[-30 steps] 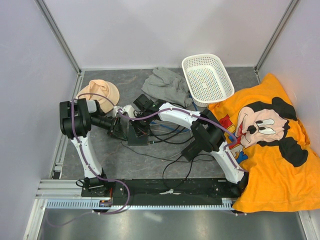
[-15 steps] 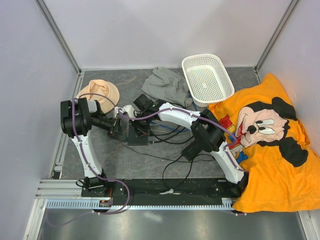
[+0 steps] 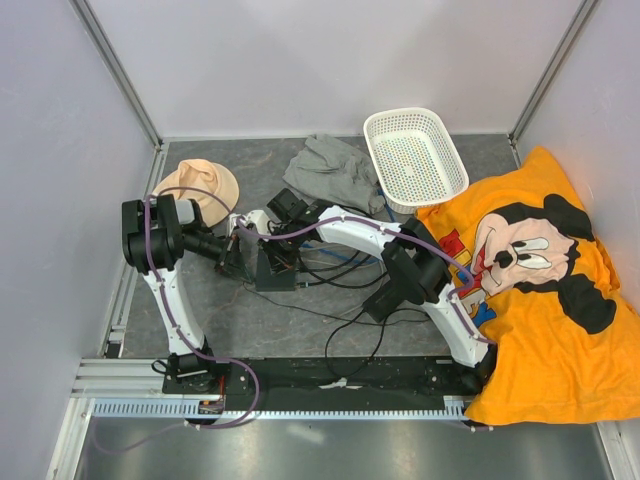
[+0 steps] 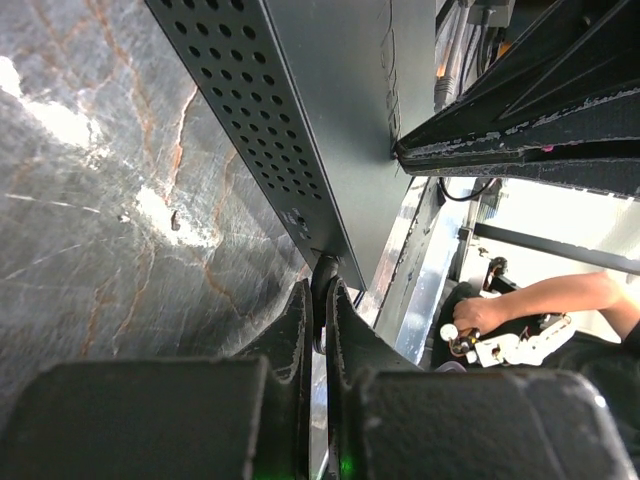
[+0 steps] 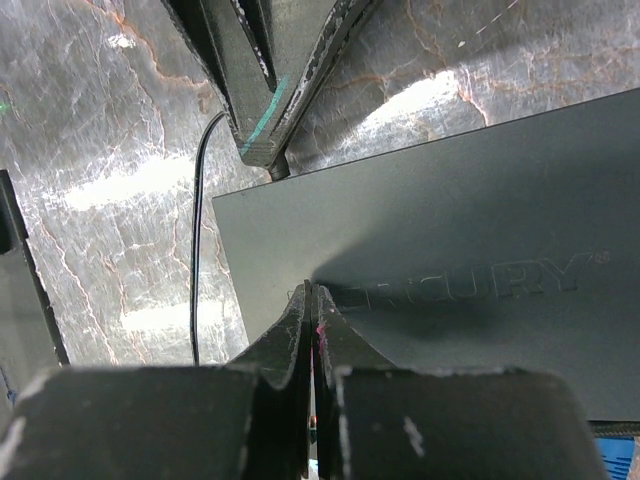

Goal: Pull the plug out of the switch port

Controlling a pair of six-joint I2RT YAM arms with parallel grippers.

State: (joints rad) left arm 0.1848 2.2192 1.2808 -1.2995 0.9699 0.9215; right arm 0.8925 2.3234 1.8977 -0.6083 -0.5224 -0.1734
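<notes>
The left claw (image 4: 319,318) is pinched almost together on a small black plug (image 4: 322,276). The plug sits between its fingertips at the near corner of a flat black metal switch box (image 4: 340,100) with a perforated side wall. The switch port holding the plug lies right at those fingertips and is hidden by them. A thin black cord (image 5: 197,260) runs away from that claw's tip over the grey marbled tabletop (image 5: 110,180). The right claw (image 5: 312,302) has its fingers pressed together on nothing, their tips touching the box's smooth lid just beside the embossed lettering. Well beyond the right claw lie a crumpled grey cloth (image 3: 330,168) and a white perforated plastic basket (image 3: 415,155).
</notes>
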